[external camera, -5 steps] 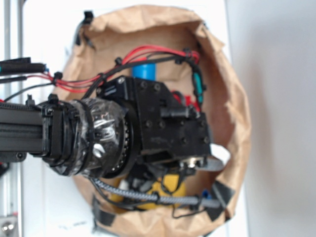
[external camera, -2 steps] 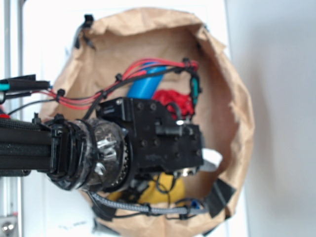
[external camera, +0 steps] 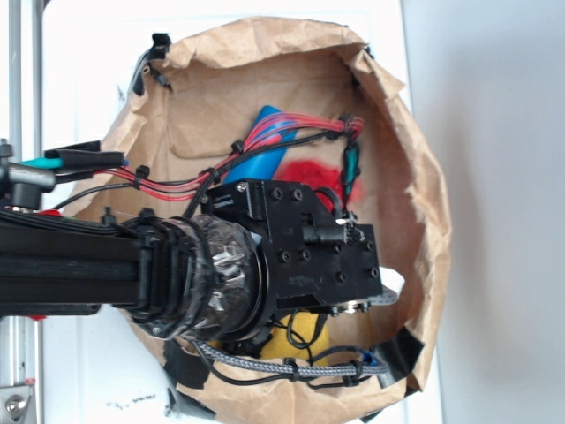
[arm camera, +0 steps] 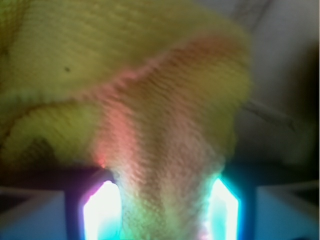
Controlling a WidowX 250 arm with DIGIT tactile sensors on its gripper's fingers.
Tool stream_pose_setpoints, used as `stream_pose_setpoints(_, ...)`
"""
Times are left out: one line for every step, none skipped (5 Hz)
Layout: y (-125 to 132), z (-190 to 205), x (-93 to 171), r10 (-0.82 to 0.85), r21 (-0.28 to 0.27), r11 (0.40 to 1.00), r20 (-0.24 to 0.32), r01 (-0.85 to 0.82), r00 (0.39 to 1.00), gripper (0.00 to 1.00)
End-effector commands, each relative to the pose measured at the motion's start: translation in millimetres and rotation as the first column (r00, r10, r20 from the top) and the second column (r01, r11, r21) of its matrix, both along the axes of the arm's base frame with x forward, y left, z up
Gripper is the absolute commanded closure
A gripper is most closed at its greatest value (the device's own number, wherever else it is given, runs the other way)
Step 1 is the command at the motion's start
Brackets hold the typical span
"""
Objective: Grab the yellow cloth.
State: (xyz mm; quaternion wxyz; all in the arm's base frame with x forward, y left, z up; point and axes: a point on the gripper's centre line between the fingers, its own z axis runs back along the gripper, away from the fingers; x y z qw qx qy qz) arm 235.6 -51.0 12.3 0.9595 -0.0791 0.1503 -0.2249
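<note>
Pinching a fold of the yellow cloth (arm camera: 150, 125), the fingers (arm camera: 102, 207) look clenched on it from both sides (wrist view). From outside, it shows under the gripper (external camera: 340, 305) inside the paper bag (external camera: 415, 203). Next: lift straight up, clear of the red cloth (external camera: 309, 172).

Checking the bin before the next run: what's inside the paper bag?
Inside the paper bag: a blue object, a red cloth and part of the yellow cloth. The arm covers the middle; the tool has yellow cloth pinched between its fingers.
</note>
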Motion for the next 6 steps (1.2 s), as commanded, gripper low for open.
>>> stream_pose_setpoints(-5.1,30.3,21.2,-0.011,-0.011,1.000,0.320,0.015,0.947,1.00)
stream_pose_setpoints(-2.2,34.3,21.2,-0.001,-0.017,1.000,0.330,0.007,0.944,1.00)
stream_pose_setpoints(2.6,44.4,20.6,0.018,-0.031,0.999,0.349,-0.008,0.937,1.00)
stream_pose_setpoints(8.6,59.1,17.1,0.042,-0.064,0.998,0.372,-0.019,0.927,1.00)
stream_pose_setpoints(16.3,74.1,15.2,0.076,-0.078,0.996,0.398,-0.049,0.914,1.00)
stream_pose_setpoints(27.7,103.4,10.9,0.133,-0.162,0.984,0.405,-0.072,0.905,1.00)
